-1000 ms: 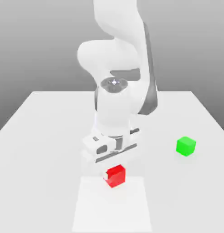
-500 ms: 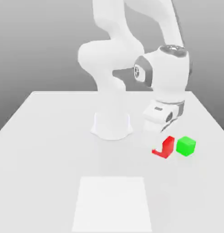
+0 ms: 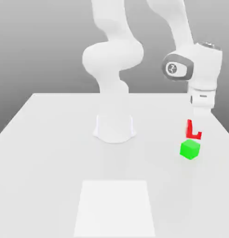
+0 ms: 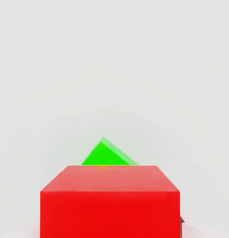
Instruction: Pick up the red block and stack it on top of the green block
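Note:
In the exterior view, the red block (image 3: 194, 136) hangs just above the green block (image 3: 190, 149) at the exterior view's right, with a small gap between them. My gripper (image 3: 196, 126) is shut on the red block, and its white fingers cover part of the block's face. The green block rests on the white table (image 3: 51, 153). In the hand view, the red block (image 4: 110, 200) sits close to the camera. A corner of the green block (image 4: 107, 155) shows just past the red block's far edge.
My arm's white base (image 3: 114, 128) stands at the middle of the table. A paler rectangular patch (image 3: 115, 207) marks the table's near side. The table's right edge runs close beside the green block.
My arm has swung from the front middle to the exterior view's right, carrying the red block. The block has risen from beside the green block to just above it.

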Tool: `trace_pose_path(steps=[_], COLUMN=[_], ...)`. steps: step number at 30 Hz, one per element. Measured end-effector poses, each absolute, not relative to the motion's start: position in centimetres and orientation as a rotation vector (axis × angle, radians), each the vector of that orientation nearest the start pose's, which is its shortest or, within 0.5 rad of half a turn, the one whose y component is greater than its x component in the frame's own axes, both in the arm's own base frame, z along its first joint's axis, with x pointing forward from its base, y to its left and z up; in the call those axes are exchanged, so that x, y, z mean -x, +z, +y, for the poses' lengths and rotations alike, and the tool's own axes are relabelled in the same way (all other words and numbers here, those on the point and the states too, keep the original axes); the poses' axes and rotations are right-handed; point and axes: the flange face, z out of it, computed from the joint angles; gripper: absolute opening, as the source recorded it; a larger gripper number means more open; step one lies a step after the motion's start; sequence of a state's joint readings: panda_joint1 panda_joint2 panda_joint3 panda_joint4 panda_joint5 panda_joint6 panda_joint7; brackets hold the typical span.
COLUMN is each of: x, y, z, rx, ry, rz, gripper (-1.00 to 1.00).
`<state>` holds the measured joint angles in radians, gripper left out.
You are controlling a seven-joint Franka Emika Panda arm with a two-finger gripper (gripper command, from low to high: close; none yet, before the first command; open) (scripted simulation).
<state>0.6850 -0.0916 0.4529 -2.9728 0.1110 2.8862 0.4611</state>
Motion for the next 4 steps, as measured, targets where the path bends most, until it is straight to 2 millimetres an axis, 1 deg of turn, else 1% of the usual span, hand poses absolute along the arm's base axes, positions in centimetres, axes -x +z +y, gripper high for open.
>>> trace_pose_path(steps=[1, 2, 4], x=[-14.43, -14.43, -14.47], y=[18.86, 18.28, 18.28], z=[28.35, 28.25, 28.23], rx=[3.023, 3.022, 3.022], ry=[-0.008, -0.005, -0.005], rz=[-0.882, -0.877, -0.874], gripper=[-1.0, 1.0, 1.0])
